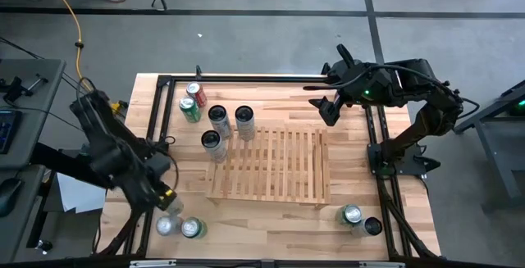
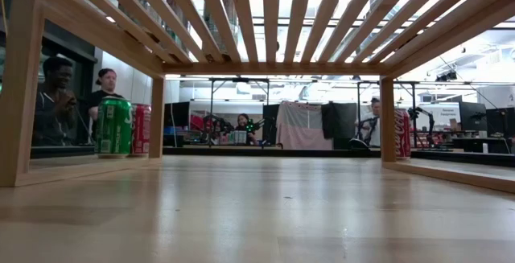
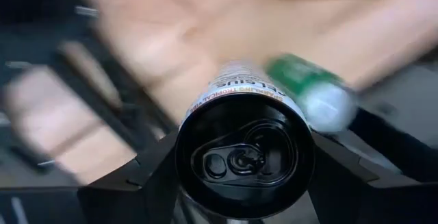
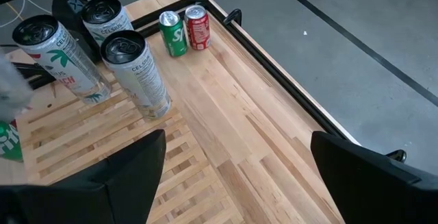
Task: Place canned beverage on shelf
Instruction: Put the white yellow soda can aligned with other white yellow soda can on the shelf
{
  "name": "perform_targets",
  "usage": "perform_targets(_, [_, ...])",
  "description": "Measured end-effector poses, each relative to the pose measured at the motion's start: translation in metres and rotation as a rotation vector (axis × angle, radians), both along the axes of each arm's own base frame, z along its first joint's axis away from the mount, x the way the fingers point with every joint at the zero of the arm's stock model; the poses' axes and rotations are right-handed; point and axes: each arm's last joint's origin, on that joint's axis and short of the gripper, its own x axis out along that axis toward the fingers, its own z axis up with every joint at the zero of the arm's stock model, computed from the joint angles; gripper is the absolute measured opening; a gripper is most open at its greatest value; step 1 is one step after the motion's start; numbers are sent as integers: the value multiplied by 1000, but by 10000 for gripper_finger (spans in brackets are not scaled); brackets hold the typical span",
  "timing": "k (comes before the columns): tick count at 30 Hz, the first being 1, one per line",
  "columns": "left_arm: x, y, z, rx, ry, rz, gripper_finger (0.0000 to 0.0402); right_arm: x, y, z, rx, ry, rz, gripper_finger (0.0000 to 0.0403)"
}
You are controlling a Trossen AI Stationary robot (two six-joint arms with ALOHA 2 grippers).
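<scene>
My left gripper (image 1: 164, 194) hangs over the table's near left part, shut on a slim black-topped can (image 3: 243, 152) that it hides in the high view. Two more cans (image 1: 168, 225) (image 1: 194, 229) stand near the front edge just beyond it. The slatted light-wood shelf (image 1: 271, 165) stands on its legs mid-table. Three slim cans (image 1: 218, 119) stand by its far left corner, with a green can (image 1: 189, 108) and a red can (image 1: 195, 92) farther back. My right gripper (image 4: 236, 183) waits open, high over the far right (image 1: 328, 104). My left gripper pinches the slim can between its two fingers (image 3: 130, 176), one on each side of the can's wall just below the top rim (image 3: 181, 159). The fingers come from above, pointing down. The can stands upright in the hold, top toward the wrist; its lower end is hidden by the can itself.
Two more cans (image 1: 353, 215) (image 1: 372, 225) stand at the near right corner. A black frame (image 1: 246, 78) runs along the table's far and side edges. Under the shelf the low view shows bare tabletop (image 2: 257, 207). People sit in the room behind (image 2: 56, 94).
</scene>
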Motion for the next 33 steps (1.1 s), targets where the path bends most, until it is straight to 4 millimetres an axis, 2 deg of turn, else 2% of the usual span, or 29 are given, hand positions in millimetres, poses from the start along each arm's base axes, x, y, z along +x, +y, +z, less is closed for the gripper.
perform_targets(3, [-1, 1, 19, -155, -156, -51, 235, 0, 0, 0, 10, 1, 9, 350])
perform_targets(8, [6, -4, 60, -305, -496, -131, 235, 0, 1, 0, 36, 2, 35, 350])
perform_targets(14, [20, -18, 83, -289, -671, -231, 235, 0, 1, 0, 36, 2, 35, 350])
perform_targets(18, [34, -25, 95, -186, -787, -297, 235, 1, 2, 0, 55, -6, 55, 350])
perform_targets(22, [61, -25, 104, -25, -871, -342, 235, 3, 5, 1, 116, -26, 118, 350])
perform_targets(29, [105, -2, 142, 203, -1019, -445, 235, 5, 7, 2, 179, -38, 188, 350])
perform_targets(33, [120, 20, 156, 327, -985, -529, 235, 5, 7, 2, 177, -36, 194, 350])
